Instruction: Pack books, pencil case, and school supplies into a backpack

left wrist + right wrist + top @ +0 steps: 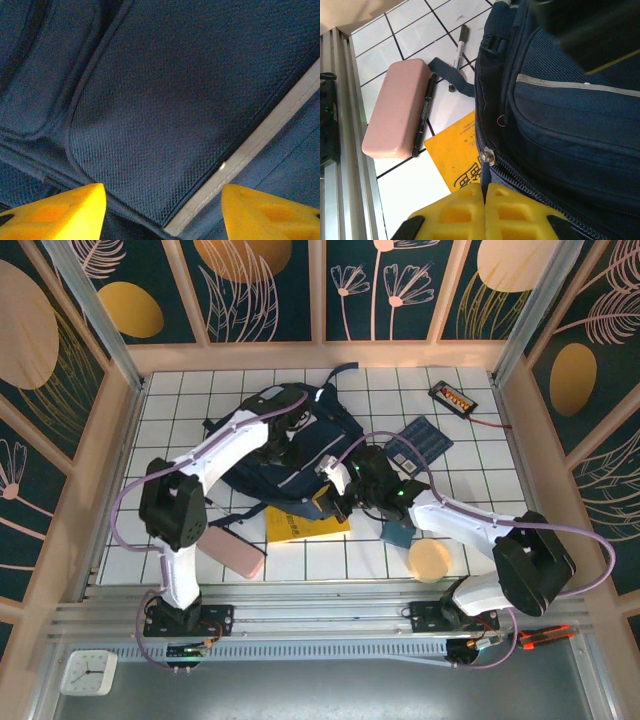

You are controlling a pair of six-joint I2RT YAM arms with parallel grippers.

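Top external: backpack (pixel 290 465) mid-table, goods outside it

Yellow book (pixel 300 527) lies partly under it. Navy book (pixel 420 440), pad (pixel 397 533) and case (pixel 235 552) sit on tiles (pixel 180 410).
Left wrist: left gripper (pixel 162 212) spread wide over backpack, holding nothing.
Right wrist: right gripper (pixel 484 202) pinched on zip pull (pixel 487 160); pen (pixel 424 115) alongside case.

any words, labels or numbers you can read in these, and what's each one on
No text here can be read in full.
yellow book: a line of small dark print and larger dark marks on the cover, too blurred to read.
navy book: pale print, too small to read.
clock: dial marks, too small to read.
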